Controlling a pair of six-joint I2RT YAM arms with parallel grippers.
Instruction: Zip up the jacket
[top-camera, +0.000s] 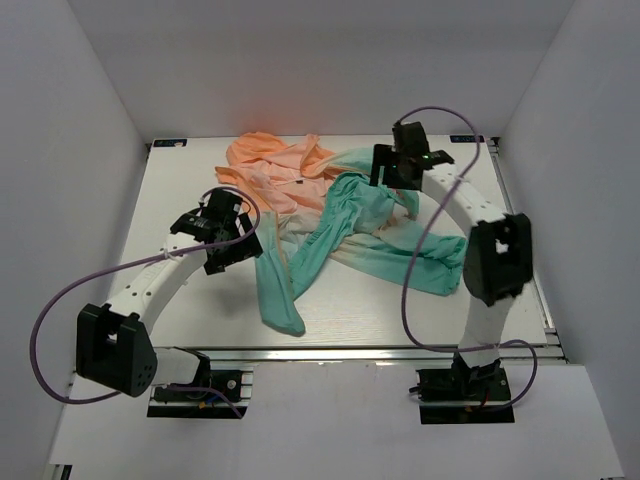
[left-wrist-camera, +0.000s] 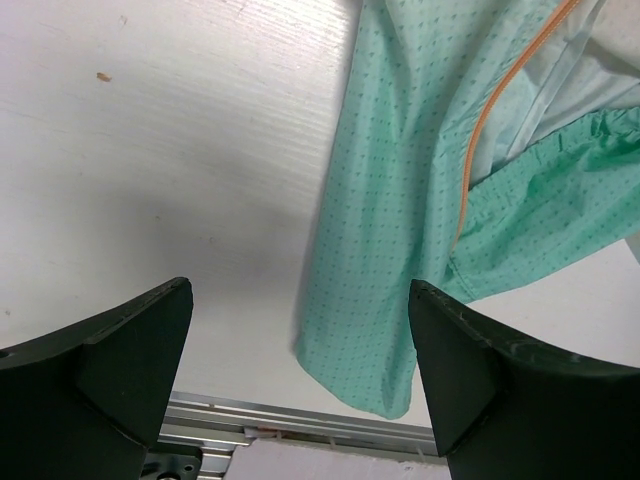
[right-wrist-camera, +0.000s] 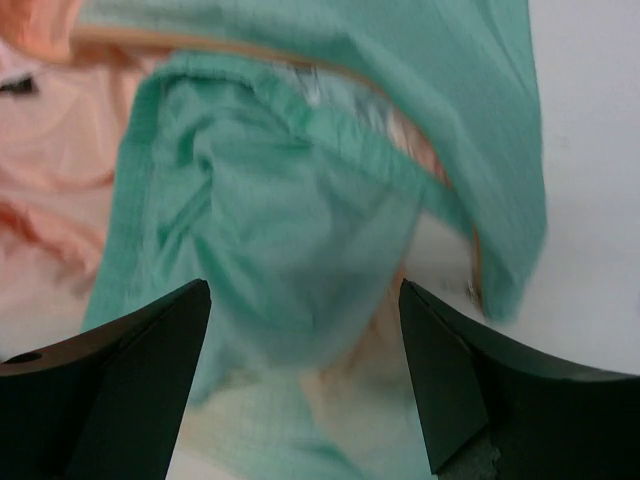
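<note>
We saw a white table (top-camera: 350, 320) walled in by pale panels, and the jacket (top-camera: 330, 215) lay crumpled on its middle and far part. The peach-orange hood and shoulders were bunched toward the far edge. The teal-green parts spread toward the near side and the right, and one long teal piece reached down close to the near edge.

The left arm (top-camera: 150, 285) curved in from the near left corner and stopped just left of the jacket. The right arm (top-camera: 480, 215) arched up from the near right and bent over the teal folds at the far right.

The left gripper (left-wrist-camera: 300, 290) hung above bare table and the end of that long teal piece. Its jaws were spread wide and had hold of nothing. The right gripper (right-wrist-camera: 303, 285) hung over a gathered teal fold, also spread wide with nothing between its jaws. We could not tell whether it touched the cloth.

A purple cable (top-camera: 45, 330) looped out from the left arm, and another (top-camera: 415, 270) trailed down beside the right arm.

In the left wrist view a thin orange trim (left-wrist-camera: 480, 130) ran along one teal edge, with paler lining showing beside it.
</note>
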